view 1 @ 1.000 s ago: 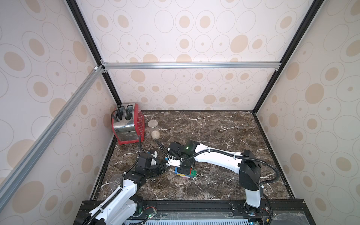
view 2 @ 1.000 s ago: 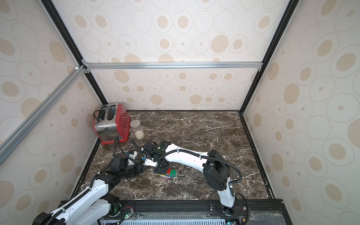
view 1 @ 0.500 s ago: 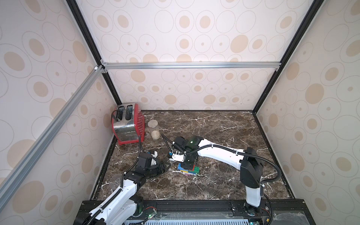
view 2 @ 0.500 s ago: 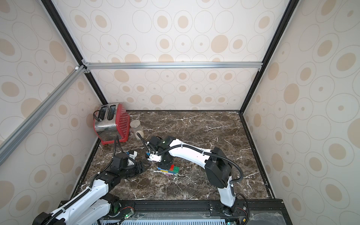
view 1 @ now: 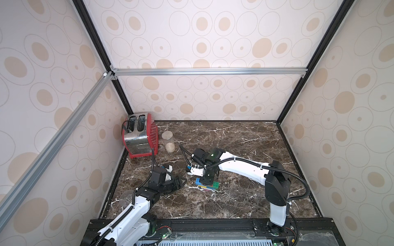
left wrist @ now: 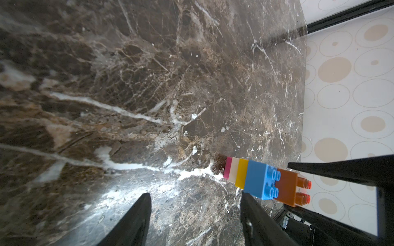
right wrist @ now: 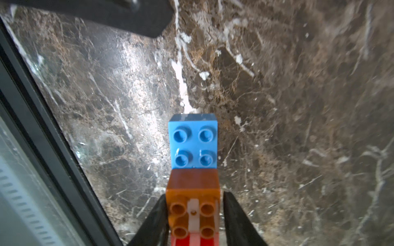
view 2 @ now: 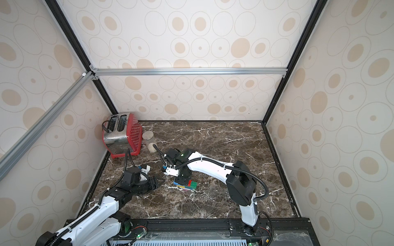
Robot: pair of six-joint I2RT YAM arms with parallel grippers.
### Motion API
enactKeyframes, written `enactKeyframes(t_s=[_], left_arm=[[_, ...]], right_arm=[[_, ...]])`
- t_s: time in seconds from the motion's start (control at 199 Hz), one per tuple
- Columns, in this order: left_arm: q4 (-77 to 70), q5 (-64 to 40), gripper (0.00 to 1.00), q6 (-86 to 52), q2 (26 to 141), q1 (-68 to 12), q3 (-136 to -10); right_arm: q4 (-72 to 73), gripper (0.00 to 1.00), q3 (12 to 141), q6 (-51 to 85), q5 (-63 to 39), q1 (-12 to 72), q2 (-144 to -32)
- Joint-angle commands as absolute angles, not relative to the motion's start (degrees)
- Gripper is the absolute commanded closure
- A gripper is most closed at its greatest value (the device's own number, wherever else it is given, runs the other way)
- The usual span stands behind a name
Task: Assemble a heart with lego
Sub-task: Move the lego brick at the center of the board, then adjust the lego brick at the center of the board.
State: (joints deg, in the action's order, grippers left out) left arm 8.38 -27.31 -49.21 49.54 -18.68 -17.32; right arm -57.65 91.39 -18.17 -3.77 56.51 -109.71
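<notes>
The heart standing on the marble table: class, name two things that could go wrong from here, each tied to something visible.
1. The right gripper straddles the orange brick atop the heart; lifting off while pinching could pull it loose or tip the whole heart.
2. The heart stands on its narrow pink tip, and the open left gripper sits close beside the blue brick; a small nudge might topple it.

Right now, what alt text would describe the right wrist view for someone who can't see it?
A blue four-stud lego brick is joined to an orange brick that stands between the slightly parted black fingers of the right gripper, over a dark marble table.
</notes>
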Motion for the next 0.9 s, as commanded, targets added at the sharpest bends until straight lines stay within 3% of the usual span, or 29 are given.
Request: enactKeyframes(t_s=[0.0, 0.291, 0.582, 0.892], left_arm=[[8.5, -27.1, 0.34, -49.2, 50.0, -18.5, -17.7], [8.5, -27.2, 0.34, -49.2, 49.7, -18.5, -17.6], [7.1, -28.2, 0.34, -49.0, 51.9, -18.5, -17.7], [7.2, -28.5, 0.33, -49.1, 52.5, -18.4, -17.9]], right_arm=[[-58.6, 0.45, 90.9, -18.6, -5.6, 56.3, -107.0], [-53.6, 0.31, 86.9, -17.8, -6.2, 54.8, -102.7], [-27.3, 0.14, 61.7, -13.4, -18.1, 49.7, -84.6], [-18.9, 0.13, 54.5, -10.2, -19.1, 49.0, -86.8]])
